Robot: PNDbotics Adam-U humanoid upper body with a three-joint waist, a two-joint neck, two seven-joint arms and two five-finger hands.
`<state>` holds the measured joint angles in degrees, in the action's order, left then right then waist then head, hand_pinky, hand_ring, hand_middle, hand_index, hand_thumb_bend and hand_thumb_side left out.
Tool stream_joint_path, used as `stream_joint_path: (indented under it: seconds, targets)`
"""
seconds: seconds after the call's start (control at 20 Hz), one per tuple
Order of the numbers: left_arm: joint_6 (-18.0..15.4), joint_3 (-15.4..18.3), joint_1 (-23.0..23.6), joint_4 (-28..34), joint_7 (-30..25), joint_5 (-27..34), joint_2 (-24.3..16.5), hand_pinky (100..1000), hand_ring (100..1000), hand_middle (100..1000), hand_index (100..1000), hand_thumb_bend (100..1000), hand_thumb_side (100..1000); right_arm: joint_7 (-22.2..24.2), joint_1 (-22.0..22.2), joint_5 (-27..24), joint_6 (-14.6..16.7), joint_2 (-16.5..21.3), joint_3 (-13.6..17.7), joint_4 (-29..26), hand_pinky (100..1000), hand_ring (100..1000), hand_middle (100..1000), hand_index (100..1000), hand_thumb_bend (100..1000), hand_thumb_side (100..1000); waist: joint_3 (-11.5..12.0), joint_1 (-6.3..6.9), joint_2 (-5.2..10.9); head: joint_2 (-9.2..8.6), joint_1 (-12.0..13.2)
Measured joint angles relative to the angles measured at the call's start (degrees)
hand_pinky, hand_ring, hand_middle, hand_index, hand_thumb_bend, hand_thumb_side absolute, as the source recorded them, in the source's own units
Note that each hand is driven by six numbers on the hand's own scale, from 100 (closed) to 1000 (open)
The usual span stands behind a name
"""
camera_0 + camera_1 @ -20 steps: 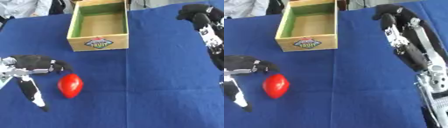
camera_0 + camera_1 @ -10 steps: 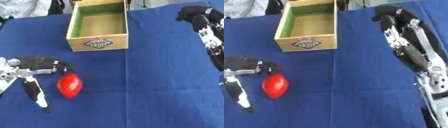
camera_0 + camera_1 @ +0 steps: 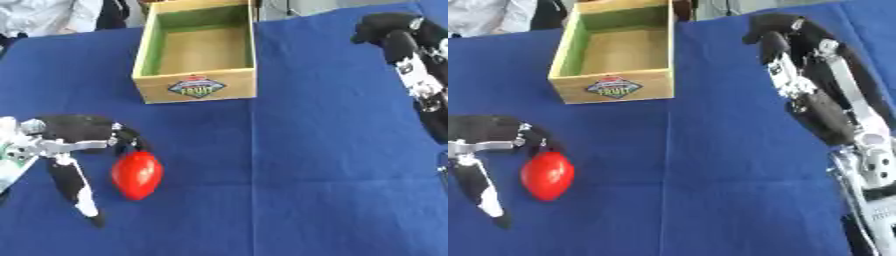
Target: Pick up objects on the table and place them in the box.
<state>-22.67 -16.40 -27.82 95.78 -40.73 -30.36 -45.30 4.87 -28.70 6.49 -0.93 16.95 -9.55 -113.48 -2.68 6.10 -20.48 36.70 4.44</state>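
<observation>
A red egg-shaped object (image 3: 136, 175) lies on the blue tablecloth at the left. My left hand (image 3: 74, 131) sits just left of it and above it. One bent finger arches over the object's top and touches it. A long straight finger (image 3: 73, 190) points down along its left side, with a gap between. The hand is open and spread round the object without enclosing it. The wooden box (image 3: 198, 86), green inside and labelled on its front, stands empty beyond it. My right hand (image 3: 770, 29) hangs curled over the far right, holding nothing.
My right forearm (image 3: 824, 105) runs down the right side of the views. Blue cloth (image 3: 306, 165) covers the whole table between the two arms. People in light clothing stand at the far left edge, beyond the table.
My left hand's bent finger has come down onto the top of the red object. The object, the box and my right arm have barely moved.
</observation>
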Motion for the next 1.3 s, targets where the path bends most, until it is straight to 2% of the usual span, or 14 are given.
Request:
stream_joint_path:
  seconds: [0.05,0.2,0.3,0.4,0.45,0.5,0.65,0.9,1.3]
  targets:
    - [-0.1,-0.1,0.0,-0.1,0.1,-0.1,0.0,229,429,599,875,835,411,0.0,0.0,0.0,0.0,0.0,0.0,0.0,940,874,661,813,100,743,0.0,0.0,0.0,0.0,0.0]
    - [-0.5,-0.3,0.0,-0.3,0.5,-0.5,0.0,149,376,528,839,715,404,0.1,0.0,0.0,-0.1,0.0,0.0,0.0,941,874,659,812,100,741,0.0,0.0,0.0,0.0,0.0]
    - [-0.8,-0.5,-0.2,-0.6,0.8,-0.6,0.0,149,376,528,839,715,404,0.1,0.0,0.0,-0.1,0.0,0.0,0.0,941,874,659,812,100,741,0.0,0.0,0.0,0.0,0.0]
    - [-1.1,-0.6,-0.4,-0.7,1.1,-0.6,0.1,123,354,490,754,664,424,0.1,0.0,0.0,-0.1,0.0,0.0,0.0,942,875,658,811,100,739,0.0,0.0,0.0,-0.01,0.0]
    - [-1.3,-0.6,-0.4,-0.9,1.3,-0.6,0.2,123,354,490,754,664,424,0.1,0.1,0.0,-0.1,-0.1,0.0,0.0,942,875,658,811,100,739,0.0,0.0,0.0,-0.01,0.0]
    - [-1.5,-0.6,-0.4,-1.0,1.5,-0.5,0.5,102,332,468,706,626,443,0.1,0.2,0.0,-0.1,-0.1,0.0,0.0,942,875,658,811,100,737,0.0,0.0,0.0,-0.01,0.0]
    - [-2.0,-0.7,-0.4,-1.3,2.0,0.0,0.6,100,295,411,641,568,463,0.1,0.4,0.0,-0.2,-0.1,0.0,0.0,943,875,657,811,100,736,0.0,0.01,0.0,-0.01,0.0]
    - [-2.6,-0.5,-0.4,-1.2,2.8,1.3,1.0,100,241,355,574,541,488,0.1,0.4,0.0,-0.3,-0.1,0.0,0.0,944,874,656,810,100,732,0.0,0.01,0.0,-0.01,0.0]
    - [-2.6,1.7,-0.3,0.7,5.8,2.2,0.9,100,220,334,544,451,517,-0.2,0.4,0.0,-0.4,-0.1,0.0,0.0,944,874,654,810,100,730,0.3,-0.01,0.02,-0.01,0.0]
